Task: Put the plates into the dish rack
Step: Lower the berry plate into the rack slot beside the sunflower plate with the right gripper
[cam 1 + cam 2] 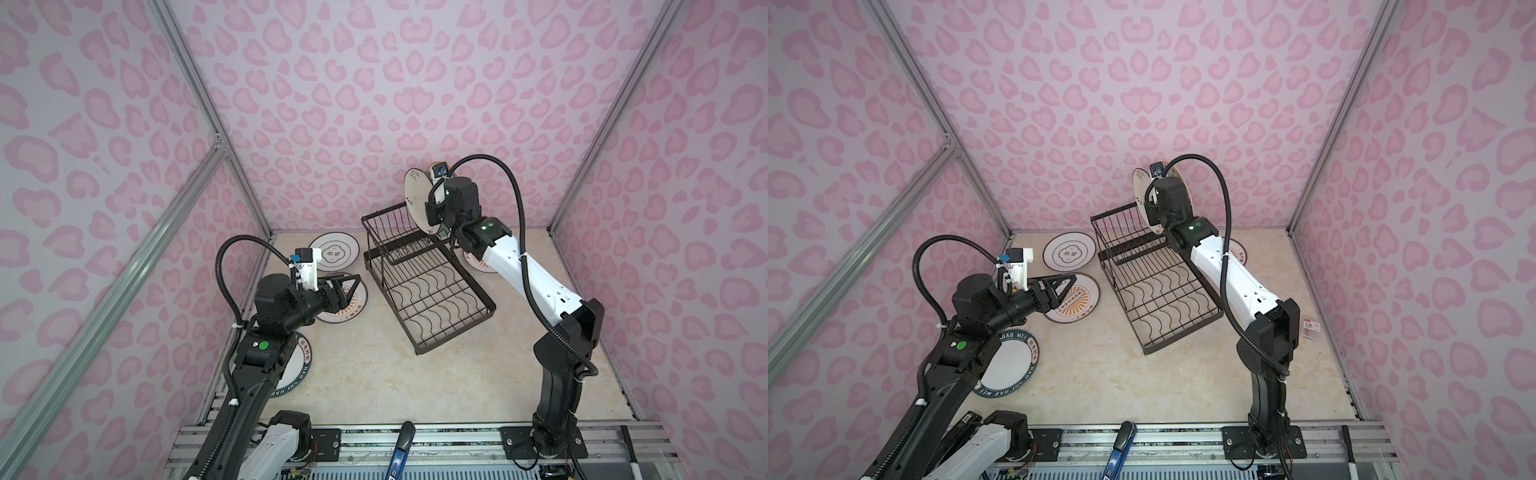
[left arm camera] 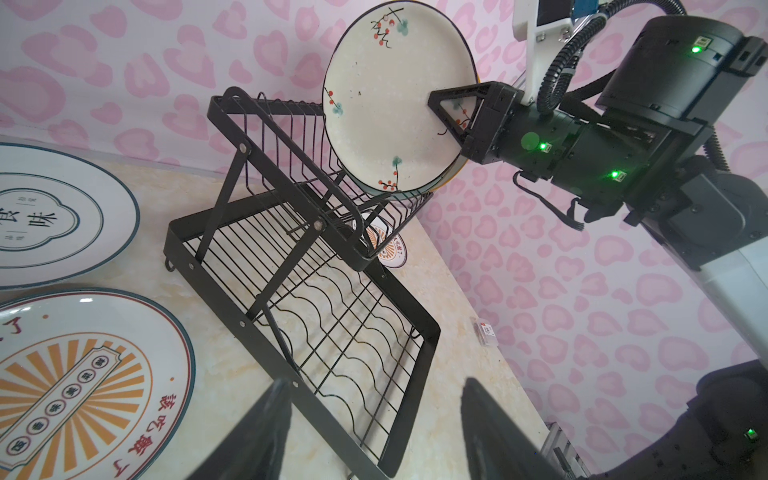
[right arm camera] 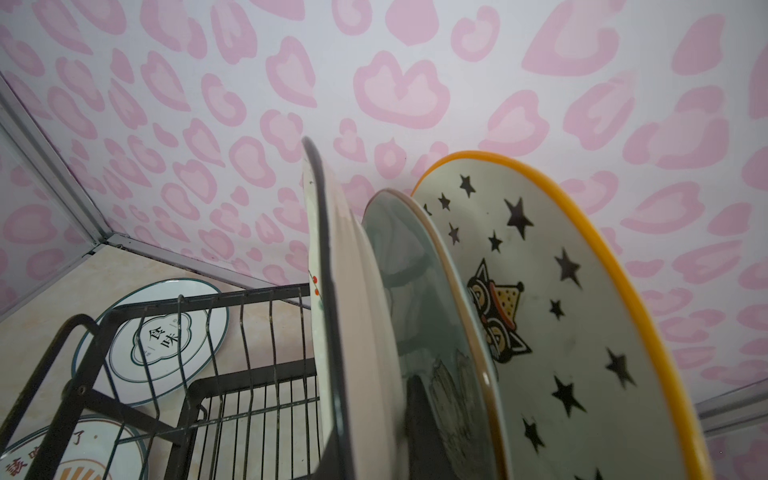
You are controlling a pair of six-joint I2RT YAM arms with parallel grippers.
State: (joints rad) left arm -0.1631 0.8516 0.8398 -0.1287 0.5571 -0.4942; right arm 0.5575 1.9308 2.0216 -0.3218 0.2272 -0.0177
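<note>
**Q:** Top view?
**A:** Cream floral plate (image 1: 415,195) upright at the dish rack's (image 1: 428,291) far raised basket. My left gripper (image 1: 347,289) hangs spread over the orange sunburst plate (image 1: 351,311), left of the rack.
**Q:** Left wrist?
**A:** My right gripper (image 2: 440,102) clamps the floral plate's rim.
**Q:** Right wrist?
**A:** Pale blue plate (image 3: 424,311) and starred plate (image 3: 582,332) stand right of it.

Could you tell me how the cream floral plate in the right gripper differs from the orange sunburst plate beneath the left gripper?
Pose: the cream floral plate stands on edge in the dish rack; the orange sunburst plate lies flat on the table.
Hold: the right gripper is shut on the floral plate's rim; the left gripper hangs open above the sunburst plate.
Pattern: red-berry sprigs versus orange rays with lettering.
Both are round.
</note>
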